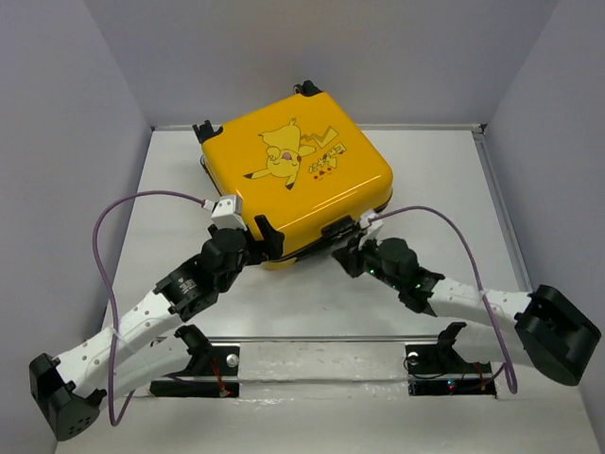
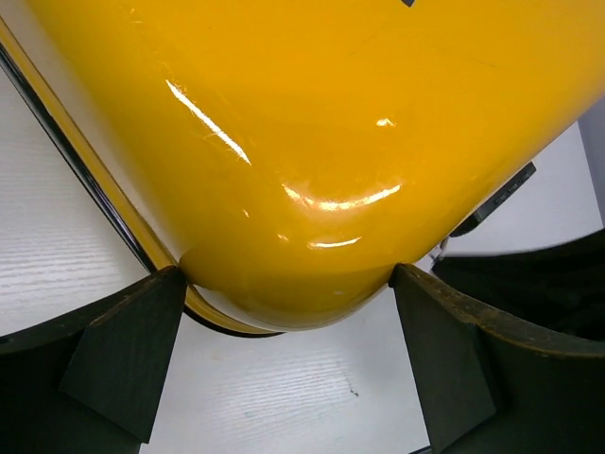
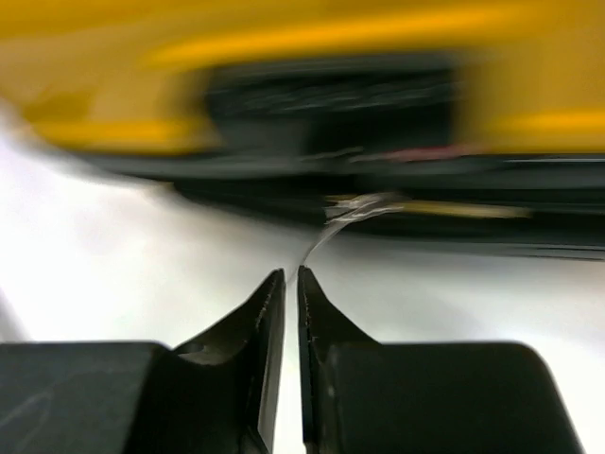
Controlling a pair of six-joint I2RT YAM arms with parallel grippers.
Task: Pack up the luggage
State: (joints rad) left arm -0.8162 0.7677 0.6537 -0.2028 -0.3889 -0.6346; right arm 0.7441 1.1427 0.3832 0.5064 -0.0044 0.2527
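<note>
The luggage [image 1: 293,180], a glossy yellow hard-shell suitcase with a Pikachu cartoon on its lid, lies closed on the white table. My left gripper [image 1: 267,244] is open, its two fingers either side of the case's rounded near corner [image 2: 312,142], seemingly touching the shell. My right gripper [image 1: 352,248] is at the case's near right side, just below a black handle [image 3: 331,104]. In the blurred right wrist view its jaws [image 3: 291,272] are almost closed and pinch the end of a thin silver zipper pull [image 3: 326,236] that runs up to the case's seam.
Grey walls close the table in at the left, back and right. Purple cables [image 1: 104,246] loop from both arms. Black mounting plates [image 1: 203,364] sit at the near edge. Bare white tabletop [image 1: 302,303] lies between the arms and the case.
</note>
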